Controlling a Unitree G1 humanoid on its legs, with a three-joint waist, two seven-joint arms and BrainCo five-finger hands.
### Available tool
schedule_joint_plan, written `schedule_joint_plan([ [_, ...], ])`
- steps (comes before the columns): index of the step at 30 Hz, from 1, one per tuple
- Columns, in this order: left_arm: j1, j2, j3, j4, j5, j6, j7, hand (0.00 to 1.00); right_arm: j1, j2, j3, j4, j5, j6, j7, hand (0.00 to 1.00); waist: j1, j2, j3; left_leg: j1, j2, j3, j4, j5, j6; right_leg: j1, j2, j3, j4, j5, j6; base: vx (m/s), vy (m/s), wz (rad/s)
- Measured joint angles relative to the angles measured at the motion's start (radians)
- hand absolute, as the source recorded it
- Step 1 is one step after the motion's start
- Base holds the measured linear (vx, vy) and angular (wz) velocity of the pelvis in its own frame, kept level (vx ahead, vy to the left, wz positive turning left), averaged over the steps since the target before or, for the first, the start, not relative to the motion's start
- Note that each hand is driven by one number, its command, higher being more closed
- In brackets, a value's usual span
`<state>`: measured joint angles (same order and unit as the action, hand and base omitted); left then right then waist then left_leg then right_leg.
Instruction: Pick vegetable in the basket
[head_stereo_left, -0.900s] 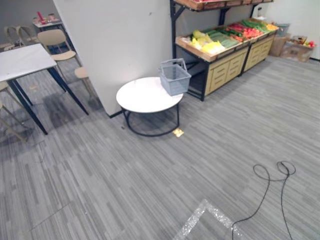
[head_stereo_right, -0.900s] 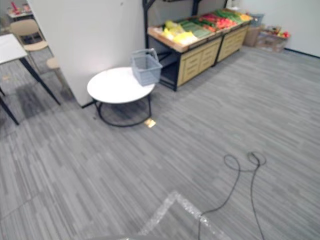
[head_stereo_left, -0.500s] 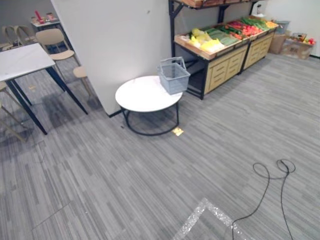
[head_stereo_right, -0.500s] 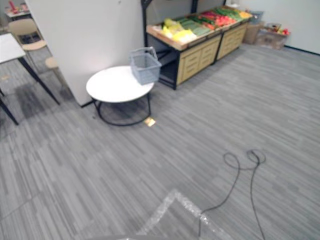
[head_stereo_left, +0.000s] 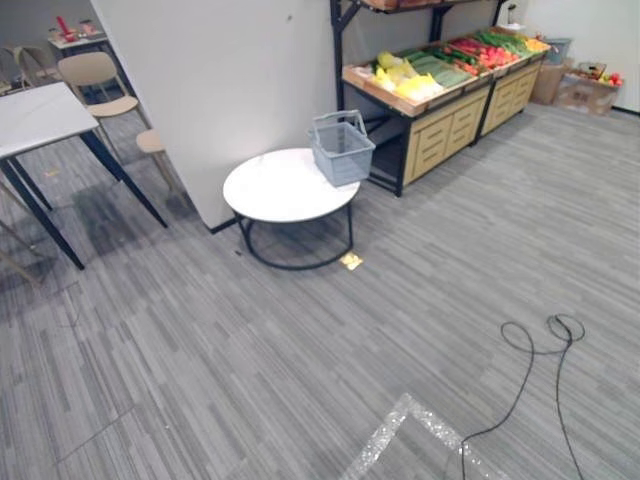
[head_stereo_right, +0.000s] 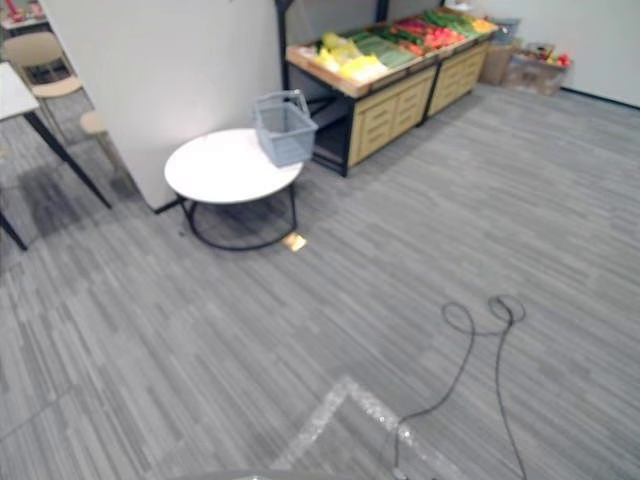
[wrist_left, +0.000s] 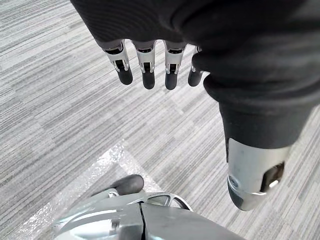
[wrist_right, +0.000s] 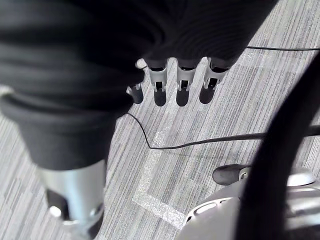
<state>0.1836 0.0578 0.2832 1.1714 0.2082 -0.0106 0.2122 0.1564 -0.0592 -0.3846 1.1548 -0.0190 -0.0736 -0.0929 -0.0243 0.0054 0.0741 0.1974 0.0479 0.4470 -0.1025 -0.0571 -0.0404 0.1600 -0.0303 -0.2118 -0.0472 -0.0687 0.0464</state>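
**Vegetables on stand, basket on table, both hands hanging free**

Vegetables (head_stereo_left: 432, 72) are lying in a row on the sloped top of the wooden stand (head_stereo_left: 440, 135) at the far side of the room: yellow ones (head_stereo_left: 415, 88) at the near end, green ones (head_stereo_left: 448, 68) in the middle, red ones (head_stereo_left: 482, 52) further along. The kinds are too small to tell.

The grey basket (head_stereo_left: 342, 148) is sitting upright on the round white table (head_stereo_left: 280, 190), at the edge nearest the stand, with its handles standing up. Basket and stand are near each other but not touching. The table is standing just in front of the white partition (head_stereo_left: 220, 80), on dark legs. A small yellow tag (head_stereo_left: 351, 261) is lying on the carpet (head_stereo_left: 200, 350) beside the table's base.

The left hand (wrist_left: 146, 60) is hanging over the carpet with fingers straight and slightly apart, thumb (wrist_left: 252, 175) off to the side, holding nothing. The right hand (wrist_right: 182, 82) is hanging the same way, fingers straight, nothing between them. Both are well apart from the basket and the vegetables.

A silver tape corner (head_stereo_left: 400, 425) is showing on the carpet close to the robot. A dark-legged table (head_stereo_left: 40, 115) and a beige chair (head_stereo_left: 95, 80) are standing on the left. Cardboard boxes (head_stereo_left: 585, 88) are sitting past the stand's far end.
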Motion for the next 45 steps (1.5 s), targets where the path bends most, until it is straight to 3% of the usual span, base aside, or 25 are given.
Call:
schedule_joint_plan([
  [15,-0.004,-0.003,0.016,-0.003,-0.010,-0.004,0.015,0.00,-0.006,0.012,-0.038,-0.001,-0.027,0.003,-0.032,0.00,-0.001,-0.003,0.008,-0.002,0.002,0.007,0.000,0.000,-0.001,0.000,0.001,0.001,0.001,0.000,0.000,-0.03,-0.038,0.00],
  [19,-0.044,0.012,-0.006,0.001,-0.088,-0.009,0.029,0.00,-0.050,0.008,-0.005,0.000,-0.059,0.003,-0.035,0.00,0.001,-0.008,0.053,-0.039,0.015,0.030,0.023,-0.002,-0.002,-0.089,0.002,0.025,0.107,-0.033,-0.029,-0.04,-0.034,-0.14],
  [20,-0.055,0.019,-0.007,0.000,-0.090,-0.010,0.031,0.00,-0.058,0.008,0.003,0.001,-0.059,0.003,-0.037,0.00,0.001,-0.020,0.071,-0.058,0.023,0.032,0.070,-0.019,-0.005,-0.100,-0.002,0.029,0.127,-0.039,-0.031,0.02,-0.069,-0.14],
  [22,-0.084,0.037,-0.005,-0.009,-0.121,-0.013,0.045,0.00,-0.082,0.013,0.022,0.001,-0.057,0.002,-0.049,0.00,0.001,-0.038,0.119,-0.215,0.118,0.028,0.413,-0.126,-0.005,-0.124,0.006,0.025,0.160,-0.075,-0.051,-0.03,-0.133,0.05],
  [23,-0.085,0.036,0.007,-0.019,-0.127,-0.014,0.045,0.00,-0.081,0.012,0.022,0.003,-0.056,0.002,-0.053,0.00,0.000,-0.039,0.123,-0.262,0.150,0.021,0.521,-0.134,0.000,-0.120,0.012,0.020,0.157,-0.076,-0.052,-0.04,-0.122,0.16],
  [24,-0.083,0.018,0.062,-0.043,-0.146,-0.026,0.045,0.00,-0.074,0.017,0.019,-0.001,-0.049,0.001,-0.059,0.00,0.003,-0.028,0.139,-0.344,0.215,-0.015,0.735,-0.116,0.030,-0.094,0.028,0.009,0.158,-0.082,-0.061,0.01,-0.051,0.14],
  [25,-0.081,0.004,0.080,-0.056,-0.156,-0.027,0.044,0.00,-0.067,0.014,0.020,-0.003,-0.048,0.000,-0.063,0.00,0.004,-0.015,0.150,-0.372,0.239,-0.041,0.817,-0.098,0.047,-0.071,0.036,0.003,0.161,-0.088,-0.069,0.03,-0.045,0.23],
  [26,-0.076,-0.010,0.099,-0.059,-0.169,-0.031,0.044,0.00,-0.060,0.008,0.026,-0.003,-0.046,0.001,-0.072,0.00,0.007,-0.011,0.155,-0.413,0.256,-0.106,0.950,-0.034,0.039,-0.030,0.040,0.001,0.170,-0.108,-0.076,0.08,0.013,0.21],
  [27,-0.076,-0.012,0.096,-0.062,-0.175,-0.032,0.044,0.00,-0.054,0.007,0.029,-0.003,-0.046,0.002,-0.074,0.00,0.009,-0.016,0.161,-0.451,0.246,-0.132,1.008,-0.028,0.024,-0.009,0.032,0.001,0.176,-0.122,-0.075,0.12,0.044,0.18],
  [28,-0.076,-0.012,0.078,-0.061,-0.191,-0.029,0.045,0.00,-0.061,0.006,0.029,-0.002,-0.047,0.002,-0.074,0.00,0.014,-0.017,0.158,-0.464,0.207,-0.158,0.942,-0.082,0.017,0.003,0.012,0.006,0.185,-0.132,-0.084,0.14,0.075,-0.04],
  [29,-0.074,-0.015,0.065,-0.060,-0.196,-0.030,0.044,0.00,-0.071,0.001,0.030,0.000,-0.049,0.003,-0.075,0.00,0.022,-0.020,0.156,-0.466,0.179,-0.161,0.846,-0.096,0.017,0.001,0.001,0.021,0.191,-0.137,-0.085,0.15,0.109,-0.30],
  [31,-0.066,-0.017,0.043,-0.059,-0.196,-0.030,0.042,0.00,-0.083,-0.007,0.033,-0.002,-0.051,0.002,-0.078,0.00,0.032,-0.007,0.158,-0.465,0.136,-0.151,0.567,-0.070,0.017,-0.014,-0.016,0.050,0.188,-0.140,-0.083,0.15,0.140,-0.44],
  [33,-0.057,-0.037,0.091,-0.059,-0.195,-0.030,0.047,0.00,-0.074,-0.007,0.054,-0.034,-0.051,0.001,-0.092,0.00,0.028,0.006,0.153,-0.473,0.146,-0.090,0.267,0.007,0.007,-0.015,-0.022,0.061,0.173,-0.153,-0.060,0.23,0.204,-0.33],
  [35,-0.055,-0.050,0.130,-0.060,-0.194,-0.030,0.050,0.00,-0.063,-0.011,0.079,-0.050,-0.052,0.000,-0.105,0.00,0.029,0.012,0.147,-0.490,0.174,-0.067,0.201,0.023,0.003,-0.012,-0.022,0.077,0.173,-0.175,-0.029,0.33,0.288,-0.26],
  [36,-0.056,-0.053,0.160,-0.060,-0.194,-0.030,0.050,0.00,-0.061,-0.008,0.081,-0.052,-0.057,0.000,-0.111,0.00,0.035,0.010,0.140,-0.495,0.188,-0.043,0.228,0.090,0.007,0.011,-0.043,0.098,0.174,-0.205,-0.001,0.39,0.322,-0.29],
  [37,-0.052,-0.050,0.166,-0.062,-0.194,-0.031,0.050,0.00,-0.061,-0.001,0.081,-0.052,-0.058,0.000,-0.112,0.00,0.042,0.003,0.132,-0.492,0.181,-0.029,0.254,0.112,0.012,0.020,-0.060,0.111,0.172,-0.218,-0.003,0.45,0.323,-0.40],
  [38,-0.038,-0.043,0.169,-0.062,-0.194,-0.032,0.050,0.00,-0.058,0.004,0.079,-0.046,-0.059,-0.001,-0.111,0.00,0.052,-0.019,0.113,-0.498,0.162,-0.015,0.293,0.121,0.022,0.024,-0.092,0.124,0.165,-0.233,-0.005,0.46,0.289,-0.38],
  [39,-0.031,-0.030,0.164,-0.061,-0.191,-0.036,0.051,0.00,-0.053,0.016,0.067,-0.031,-0.059,-0.001,-0.108,0.00,0.054,-0.049,0.069,-0.528,0.120,-0.017,0.340,0.091,0.060,0.019,-0.130,0.145,0.174,-0.237,-0.018,0.60,0.319,-0.07],
  [41,-0.050,-0.008,0.122,-0.053,-0.183,-0.033,0.052,0.00,-0.059,0.027,0.051,-0.027,-0.061,-0.002,-0.106,0.00,0.026,-0.065,0.040,-0.542,0.062,-0.028,0.369,0.041,0.096,-0.033,-0.165,0.165,0.304,-0.210,-0.007,0.53,0.256,0.32],
  [42,-0.061,0.009,0.091,-0.045,-0.165,-0.030,0.051,0.00,-0.066,0.028,0.036,-0.008,-0.063,-0.002,-0.098,0.00,0.017,-0.073,0.032,-0.516,0.031,-0.029,0.371,0.010,0.101,-0.075,-0.192,0.182,0.434,-0.178,0.037,0.50,0.275,0.26],
  [45,-0.067,0.036,0.010,-0.021,-0.145,-0.022,0.052,0.00,-0.071,0.025,0.029,0.004,-0.083,-0.002,-0.093,0.00,0.016,-0.069,0.036,-0.350,-0.005,-0.008,0.328,-0.059,0.095,-0.236,-0.238,0.194,0.906,0.021,0.183,0.45,0.238,-0.03],
])
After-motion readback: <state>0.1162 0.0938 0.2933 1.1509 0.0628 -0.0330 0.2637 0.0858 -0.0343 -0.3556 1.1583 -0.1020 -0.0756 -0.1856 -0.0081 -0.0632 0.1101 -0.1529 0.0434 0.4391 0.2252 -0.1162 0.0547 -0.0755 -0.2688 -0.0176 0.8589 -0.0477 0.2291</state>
